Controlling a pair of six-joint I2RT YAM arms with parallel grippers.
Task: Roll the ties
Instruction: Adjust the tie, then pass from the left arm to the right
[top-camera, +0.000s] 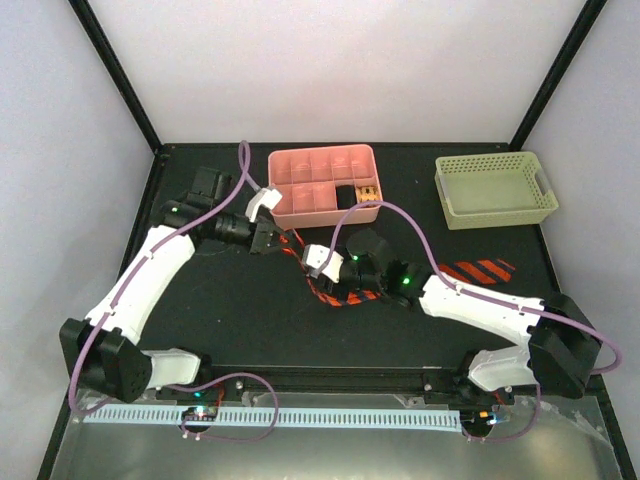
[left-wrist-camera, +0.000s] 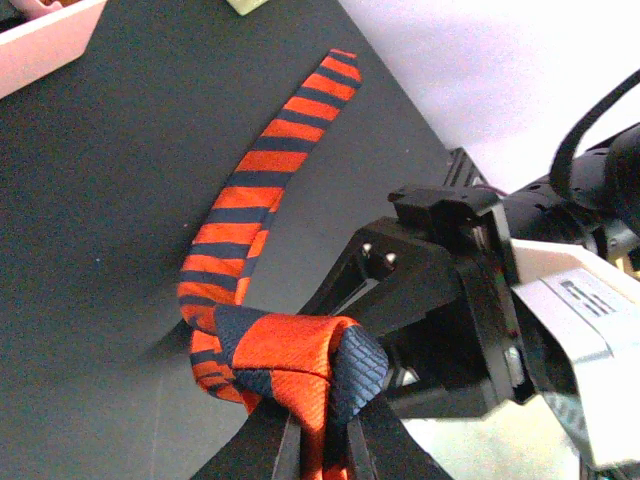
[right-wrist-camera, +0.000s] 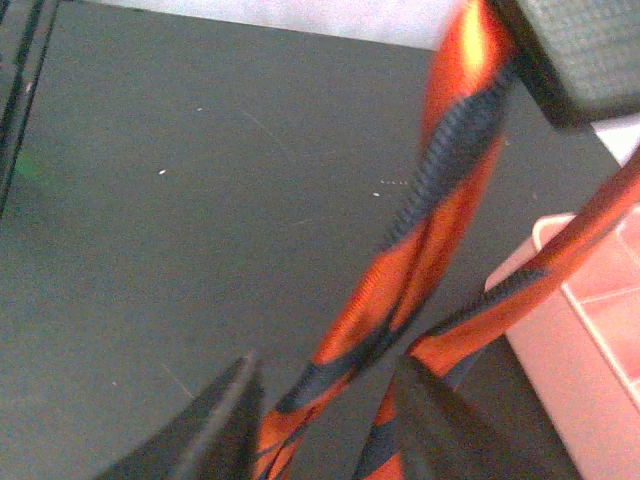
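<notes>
The tie (top-camera: 480, 270) is orange-red with navy stripes. Its wide end lies flat on the black table at right, and the rest runs left under the right arm to a bunch (top-camera: 330, 296) near the centre. My left gripper (top-camera: 268, 238) is shut on a folded part of the tie (left-wrist-camera: 300, 360), held just in front of the pink tray. My right gripper (top-camera: 322, 262) sits close beside it. In the right wrist view its fingers (right-wrist-camera: 215, 425) stand apart, with a taut strand of tie (right-wrist-camera: 400, 280) running between them up to the left gripper.
A pink compartment tray (top-camera: 320, 153) stands at the back centre, with small items in its right cells. A pale green basket (top-camera: 495, 161) stands at the back right. The two grippers are nearly touching. The pink tray's corner (right-wrist-camera: 600, 300) lies close on the right.
</notes>
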